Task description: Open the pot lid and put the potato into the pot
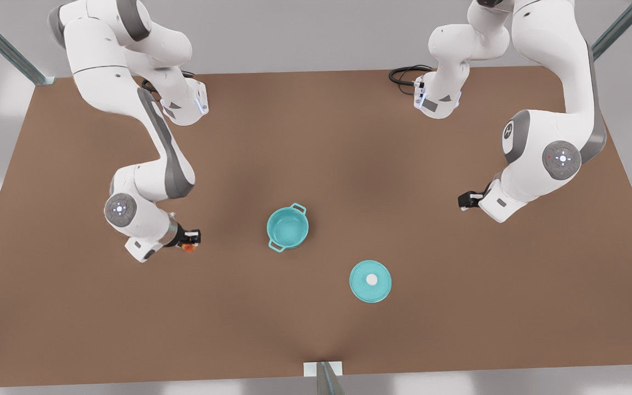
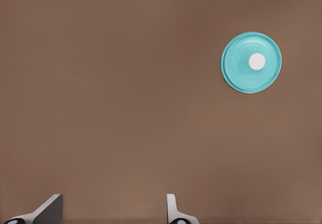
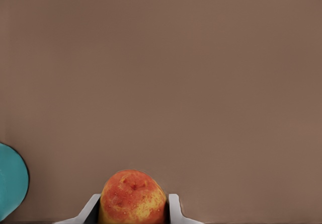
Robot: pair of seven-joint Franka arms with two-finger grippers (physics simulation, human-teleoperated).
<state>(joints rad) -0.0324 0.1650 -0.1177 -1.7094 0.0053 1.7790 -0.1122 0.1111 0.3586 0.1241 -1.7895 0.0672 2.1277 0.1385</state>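
pot lid (image 1: 370, 281): flat on table (image 1: 316, 329), knob up, 4 o'clock of pot, apart from it
pot (image 1: 287, 227): uncovered, upright, table centre
right gripper (image 1: 191, 240): 9 o'clock of pot, fingers clamped on potato (image 3: 133, 198)
left gripper (image 1: 465, 201): 3 o'clock side, fingers (image 2: 173, 210) spread, nothing held

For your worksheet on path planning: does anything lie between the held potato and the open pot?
Nothing visible does. The right end effector grips the potato; bare table separates it from the pot. The pot lid lies beyond the pot.
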